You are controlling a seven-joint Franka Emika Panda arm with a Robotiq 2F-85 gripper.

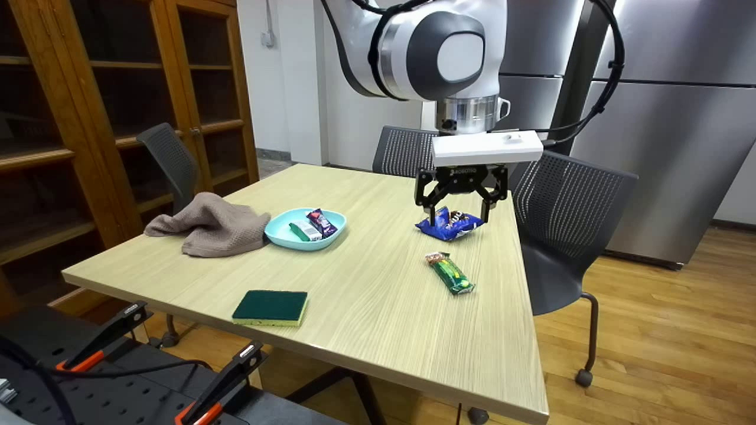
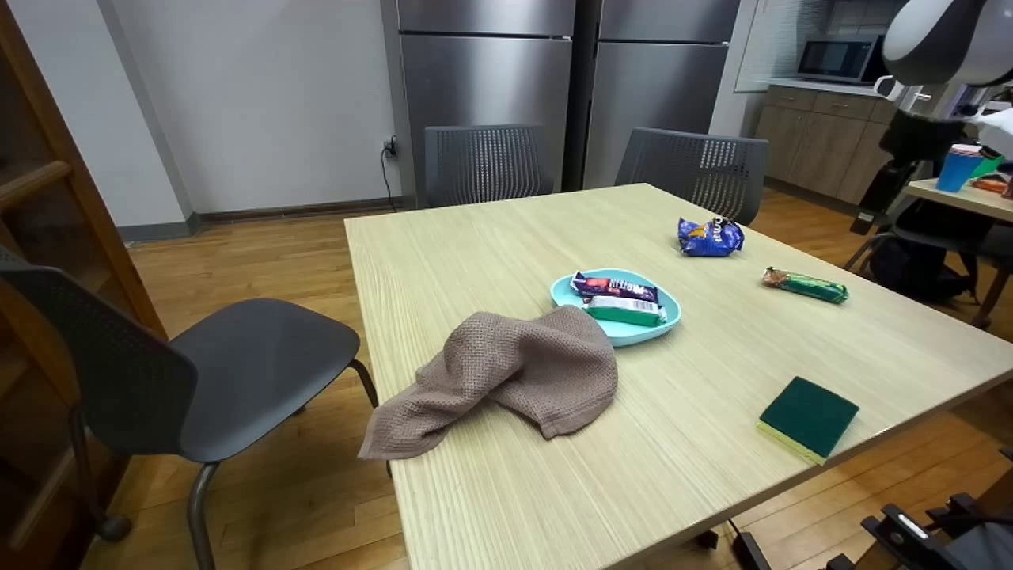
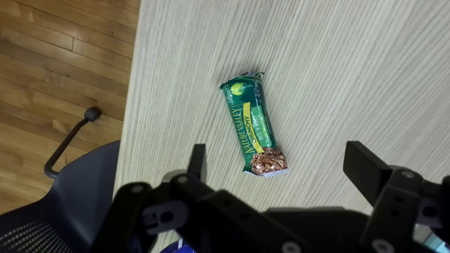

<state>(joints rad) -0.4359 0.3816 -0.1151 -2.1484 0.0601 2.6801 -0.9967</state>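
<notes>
Your gripper [image 1: 459, 217] is hovering above the table [image 1: 378, 265], its fingers standing apart and holding nothing. The green bar [image 3: 251, 126] is lying on the table, its brown end showing between the fingers in the wrist view, with the blue bag [image 1: 447, 229] lying near it. You are probably lining up on the bar; gripping it would be calling for centring over it, then lowering.
</notes>
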